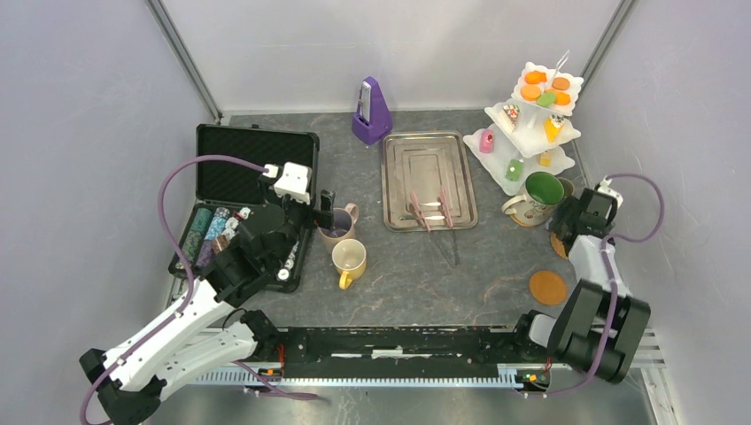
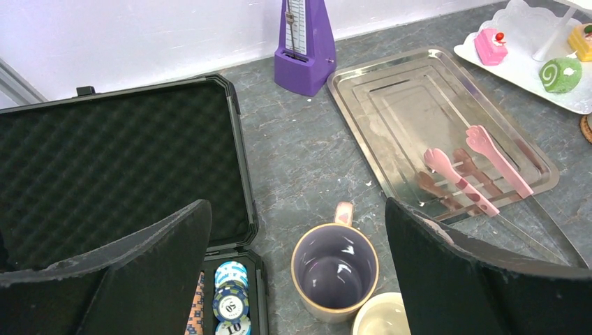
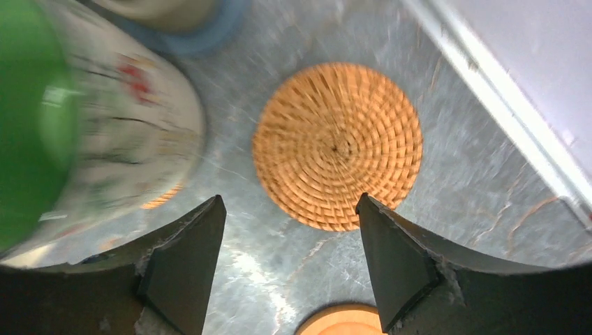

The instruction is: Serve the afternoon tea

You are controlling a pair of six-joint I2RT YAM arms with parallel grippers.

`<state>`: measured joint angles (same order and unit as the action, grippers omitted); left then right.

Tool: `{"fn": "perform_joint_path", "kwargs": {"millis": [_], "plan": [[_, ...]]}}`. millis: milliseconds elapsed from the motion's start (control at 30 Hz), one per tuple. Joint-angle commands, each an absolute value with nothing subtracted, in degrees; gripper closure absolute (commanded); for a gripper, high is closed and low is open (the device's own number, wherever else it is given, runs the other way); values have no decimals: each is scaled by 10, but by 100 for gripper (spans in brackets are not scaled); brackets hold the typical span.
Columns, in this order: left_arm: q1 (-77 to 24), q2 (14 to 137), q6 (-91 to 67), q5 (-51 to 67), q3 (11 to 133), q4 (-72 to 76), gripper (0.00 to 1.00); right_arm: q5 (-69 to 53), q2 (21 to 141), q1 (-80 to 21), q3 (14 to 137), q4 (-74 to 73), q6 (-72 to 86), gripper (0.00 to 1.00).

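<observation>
The mauve mug [image 1: 338,226] stands upright next to the yellow mug [image 1: 349,259]. My left gripper [image 1: 314,212] hovers over the mauve mug [image 2: 335,269], open and empty [image 2: 297,204]. The yellow mug's rim [image 2: 380,317] shows at the bottom edge of the left wrist view. My right gripper [image 1: 576,217] is open and empty [image 3: 290,198], low over a woven cork coaster [image 3: 337,145], with the big green mug [image 1: 540,197] on its left [image 3: 42,118]. Another coaster [image 1: 547,287] lies nearer. The white three-tier stand [image 1: 531,115] holds orange, green and pink pastries.
A metal tray [image 1: 429,168] with pink tongs [image 1: 429,211] lies mid-table. The purple metronome [image 1: 372,111] stands at the back. An open black case [image 1: 252,164] with poker chips [image 2: 230,296] lies on the left. Walls enclose the back and both sides.
</observation>
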<state>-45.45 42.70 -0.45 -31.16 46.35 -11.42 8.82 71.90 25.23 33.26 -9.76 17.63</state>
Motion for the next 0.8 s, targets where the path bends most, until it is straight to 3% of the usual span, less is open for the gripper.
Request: {"fn": "perform_joint_path", "kwargs": {"millis": [0, 200, 367, 567, 767], "plan": [[-456, 404, 9, -315, 456, -87, 0, 108, 610, 223, 434, -171, 154, 22], [-456, 390, 9, -317, 456, -86, 0, 66, 498, 114, 490, -211, 191, 18], [-456, 389, 7, -316, 458, -87, 0, 6, 473, -64, 490, -167, 261, 13], [-456, 383, 8, -333, 459, -85, 0, 53, 591, -301, 525, -120, 279, 11], [-455, 371, 18, -364, 453, -80, 0, 78, 795, -457, 647, -115, 334, 13]]}}
